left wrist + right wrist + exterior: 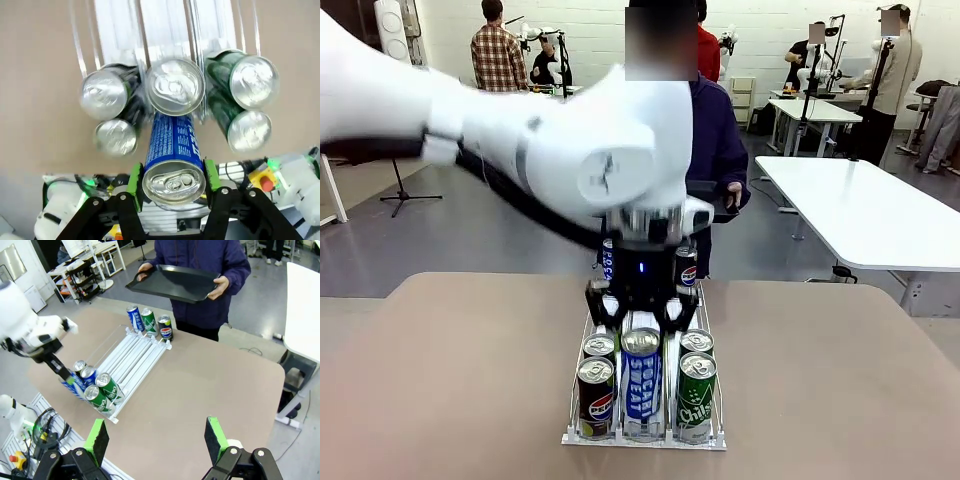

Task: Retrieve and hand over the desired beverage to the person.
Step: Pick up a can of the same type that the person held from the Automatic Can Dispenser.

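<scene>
Clamping the blue can (172,145) by its sides near the top, lifted out of the middle lane of the rack (135,352), the left gripper (172,176) has a slick, dentable, probably full and heavy thing; right gripper (157,432) hangs released.
</scene>
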### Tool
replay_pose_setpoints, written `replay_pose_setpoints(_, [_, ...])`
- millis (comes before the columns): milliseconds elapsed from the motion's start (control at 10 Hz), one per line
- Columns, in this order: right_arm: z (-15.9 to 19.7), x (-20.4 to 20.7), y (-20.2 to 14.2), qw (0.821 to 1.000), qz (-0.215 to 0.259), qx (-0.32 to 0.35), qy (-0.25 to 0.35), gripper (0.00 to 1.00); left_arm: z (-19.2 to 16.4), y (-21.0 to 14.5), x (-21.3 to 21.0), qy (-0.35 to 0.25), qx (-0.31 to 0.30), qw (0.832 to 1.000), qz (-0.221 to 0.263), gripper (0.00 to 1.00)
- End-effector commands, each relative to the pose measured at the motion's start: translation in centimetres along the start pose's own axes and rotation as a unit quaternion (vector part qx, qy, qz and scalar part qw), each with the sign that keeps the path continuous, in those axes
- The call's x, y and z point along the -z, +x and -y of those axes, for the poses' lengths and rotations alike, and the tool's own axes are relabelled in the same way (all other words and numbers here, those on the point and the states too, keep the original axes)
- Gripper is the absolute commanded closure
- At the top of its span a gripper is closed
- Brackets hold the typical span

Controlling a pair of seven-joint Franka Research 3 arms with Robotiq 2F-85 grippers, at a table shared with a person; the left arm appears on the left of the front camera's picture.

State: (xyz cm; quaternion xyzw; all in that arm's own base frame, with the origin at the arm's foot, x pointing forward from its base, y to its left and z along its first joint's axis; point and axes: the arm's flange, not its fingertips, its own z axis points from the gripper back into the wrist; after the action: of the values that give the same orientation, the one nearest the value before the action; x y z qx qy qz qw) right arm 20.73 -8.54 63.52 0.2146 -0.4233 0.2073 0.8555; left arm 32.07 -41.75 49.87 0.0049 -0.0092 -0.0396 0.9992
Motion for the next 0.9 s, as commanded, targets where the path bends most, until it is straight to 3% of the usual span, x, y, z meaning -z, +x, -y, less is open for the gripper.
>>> replay_pose_setpoints(0, [0.1,0.1,0.0,1.000,-0.001,-0.003,0.005,0.00,-0.7,-1.8,-8.8,0.014,-0.025,0.999,0.040,0.45])
replay_pose_setpoints(400, [0.1,0.1,0.0,1.000,-0.001,-0.003,0.005,0.00,-1.4,-2.8,-19.7,-0.008,-0.053,0.994,0.096,0.45])
replay_pose_setpoints(800, [0.1,0.1,0.0,1.000,-0.001,-0.003,0.005,0.00,-2.0,0.0,-22.7,-0.017,-0.056,0.995,0.081,0.45])
